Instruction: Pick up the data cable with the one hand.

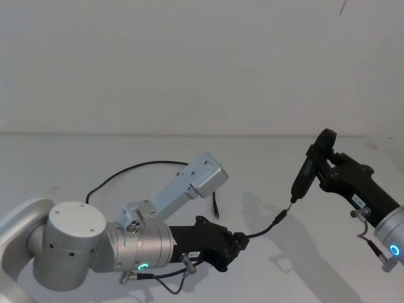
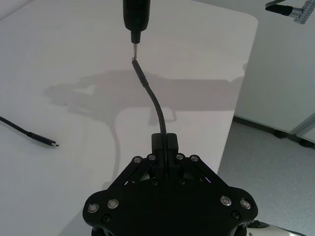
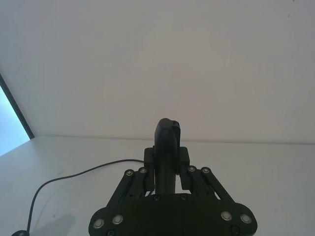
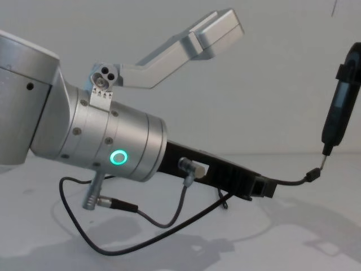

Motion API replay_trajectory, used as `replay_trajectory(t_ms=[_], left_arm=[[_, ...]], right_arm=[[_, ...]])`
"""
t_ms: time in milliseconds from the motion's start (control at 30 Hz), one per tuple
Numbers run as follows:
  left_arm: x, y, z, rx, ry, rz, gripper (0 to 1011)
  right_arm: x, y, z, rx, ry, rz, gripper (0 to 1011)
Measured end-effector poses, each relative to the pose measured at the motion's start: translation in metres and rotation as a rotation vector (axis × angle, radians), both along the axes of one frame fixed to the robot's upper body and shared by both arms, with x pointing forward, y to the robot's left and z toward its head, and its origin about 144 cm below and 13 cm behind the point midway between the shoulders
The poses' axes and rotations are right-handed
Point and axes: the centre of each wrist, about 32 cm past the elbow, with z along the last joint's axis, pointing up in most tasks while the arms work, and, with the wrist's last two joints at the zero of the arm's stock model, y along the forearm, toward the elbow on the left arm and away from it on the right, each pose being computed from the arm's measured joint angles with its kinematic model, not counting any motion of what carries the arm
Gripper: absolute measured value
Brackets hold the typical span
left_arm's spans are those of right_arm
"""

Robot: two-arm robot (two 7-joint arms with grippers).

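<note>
Over the white bench [image 1: 76, 151], the left claw [image 2: 165, 147] is pinched on the data cable [image 2: 156, 105] near one plug, lifted clear; the cable's free end runs straight ahead of the claw toward the black stick tool [image 1: 305, 173] clamped in the right claw [image 3: 167, 164], their tips nearly touching, while the rest trails back behind the left arm

The data cable [image 1: 136, 168] is long, thin and black, looping across the white table behind the left arm, its far plug lying flat near mid-table. Its near end is clamped in the one hand [image 1: 238, 242] (the flat black left gripper on a silver wrist with a green ring), and rises from the closed fingers [image 2: 165, 143] off the table.
</note>
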Motion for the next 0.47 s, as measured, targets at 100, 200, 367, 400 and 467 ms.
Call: replay_trajectory(t_ms=[100, 200, 367, 400, 467], left_arm=[[0.0, 0.0, 0.0, 0.0, 0.0, 0.0, 44], [0.0, 0.0, 0.0, 0.0, 0.0, 0.0, 44], [0.0, 0.0, 0.0, 0.0, 0.0, 0.0, 44], [0.0, 0.0, 0.0, 0.0, 0.0, 0.0, 44], [0.0, 0.0, 0.0, 0.0, 0.0, 0.0, 44]], right_arm=[[0.0001, -0.0001, -0.0003, 0.001, -0.001, 0.0, 279], [0.0002, -0.0001, -0.0005, 0.002, -0.002, 0.0, 279], [0.0003, -0.0002, -0.0006, 0.002, -0.003, 0.0, 279], [0.0003, -0.0002, -0.0007, 0.002, -0.003, 0.0, 279], [0.0003, -0.0002, -0.0006, 0.003, -0.003, 0.0, 279]])
